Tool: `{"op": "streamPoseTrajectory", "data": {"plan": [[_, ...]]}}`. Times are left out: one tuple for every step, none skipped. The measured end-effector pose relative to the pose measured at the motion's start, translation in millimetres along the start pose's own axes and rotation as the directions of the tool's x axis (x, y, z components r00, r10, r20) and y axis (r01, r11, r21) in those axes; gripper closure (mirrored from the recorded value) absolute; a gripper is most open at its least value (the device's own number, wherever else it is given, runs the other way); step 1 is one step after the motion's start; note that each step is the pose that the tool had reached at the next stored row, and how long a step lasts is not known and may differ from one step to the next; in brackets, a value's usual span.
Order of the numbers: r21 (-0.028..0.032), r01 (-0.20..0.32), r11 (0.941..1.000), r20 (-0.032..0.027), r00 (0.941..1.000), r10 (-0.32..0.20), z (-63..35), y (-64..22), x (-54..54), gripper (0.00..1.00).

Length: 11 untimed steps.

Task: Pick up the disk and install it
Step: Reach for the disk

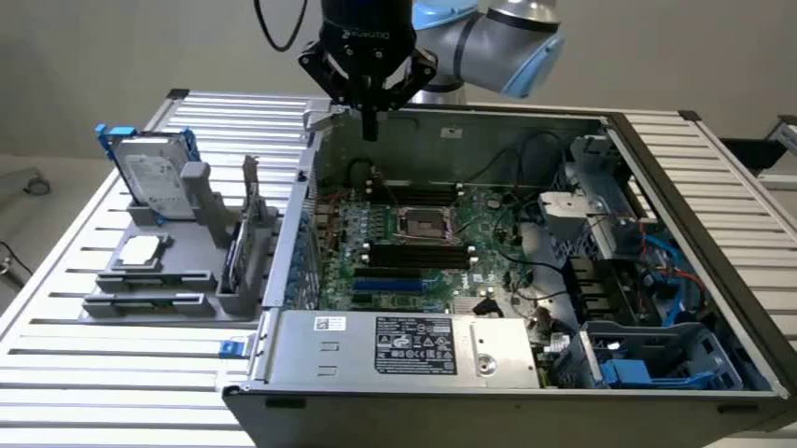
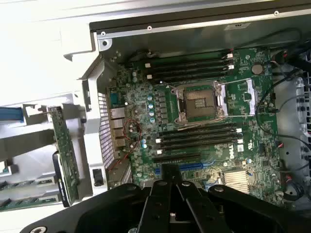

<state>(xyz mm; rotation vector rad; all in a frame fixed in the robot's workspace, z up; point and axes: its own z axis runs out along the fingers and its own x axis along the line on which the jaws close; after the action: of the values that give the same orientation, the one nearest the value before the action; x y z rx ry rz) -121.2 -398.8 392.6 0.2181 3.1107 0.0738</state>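
The gripper (image 1: 370, 129) hangs with its fingers pressed together and nothing between them, above the far wall of the open computer case (image 1: 524, 116) that takes up the middle of the slatted worktop (image 1: 112, 378). In the wrist view its closed tips (image 2: 170, 171) point down over the motherboard (image 2: 204, 121). The disk (image 1: 152, 177) stands upright in its blue carrier at the far end of a grey holder (image 1: 162, 285), near the worktop's far corner on the exterior view's left, well apart from the gripper.
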Motion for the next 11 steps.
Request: {"op": "streamPoseTrajectory", "data": {"plan": [[0.0000,0.000,1.0000,0.0000,1.0000,0.000,0.0,0.0,0.0,0.89],[0.0000,0.000,1.0000,0.0000,1.0000,0.000,0.0,0.0,0.0,0.89],[0.0000,0.000,1.0000,0.0000,1.0000,0.000,0.0,0.0,0.0,0.89],[0.0000,0.000,1.0000,0.0000,1.0000,0.000,0.0,0.0,0.0,0.89],[0.0000,-0.001,1.0000,0.0001,1.0000,0.001,0.0,0.0,0.0,0.89],[0.0000,-0.001,1.0000,0.0000,1.0000,0.001,0.0,0.0,0.0,0.89],[0.0000,-0.001,1.0000,0.0000,1.0000,0.001,0.0,0.0,0.0,0.89],[0.0000,-0.001,1.0000,0.0001,1.0000,0.001,0.0,0.0,0.0,0.89],[0.0000,-0.001,1.0000,0.0000,1.0000,0.001,0.0,0.0,0.0,0.89],[-0.0001,-0.001,1.0000,0.0001,1.0000,0.001,0.0,0.0,0.1,0.89],[0.0000,-0.001,1.0000,0.0001,1.0000,0.001,0.0,0.0,0.5,0.89]]}}
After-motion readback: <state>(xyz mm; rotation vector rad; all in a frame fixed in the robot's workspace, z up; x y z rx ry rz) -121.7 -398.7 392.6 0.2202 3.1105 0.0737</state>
